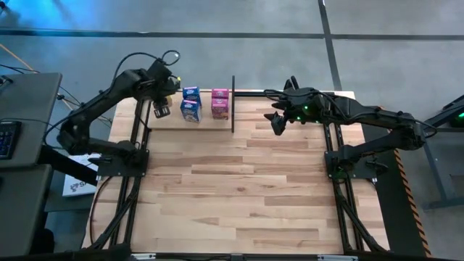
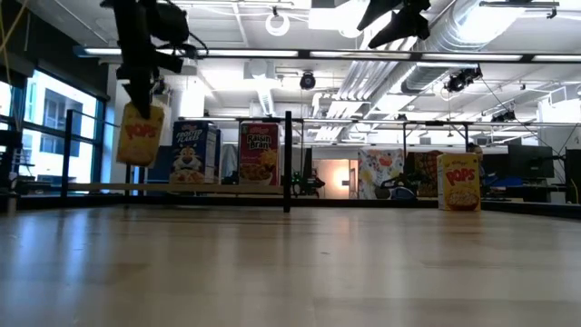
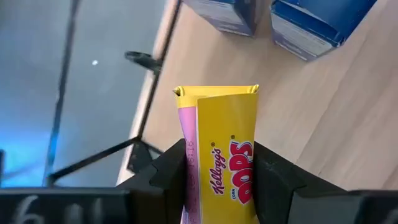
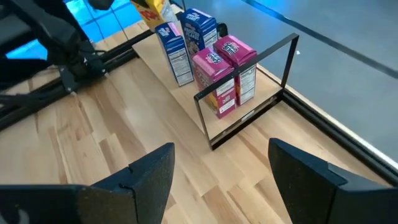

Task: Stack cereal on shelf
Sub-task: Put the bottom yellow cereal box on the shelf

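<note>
The fingers (image 3: 168,171) of the left gripper (image 3: 217,180) are clamped on either side of a yellow Pops box (image 3: 225,149), pinching it by its wide faces with its bottom end pointing away from the wrist. From across the table, that box (image 2: 140,133) hangs tilted in the air above the left end of the shelf (image 2: 182,189), clear of the board. From above, the left gripper (image 1: 161,109) sits over the shelf's left end, just beside the two blue boxes (image 1: 191,104). Those blue boxes stand upright on the pale board, one behind the other, and the two pink boxes (image 1: 220,104) stand next to them the same way, close to the black end frame (image 1: 233,105).

The right gripper (image 1: 277,120) hovers high over the tabletop (image 1: 239,188), just past that end frame, its fingers (image 4: 152,171) spread wide with nothing between them. A second yellow box (image 2: 458,183) stands upright far off to the right, well apart from the shelf
</note>
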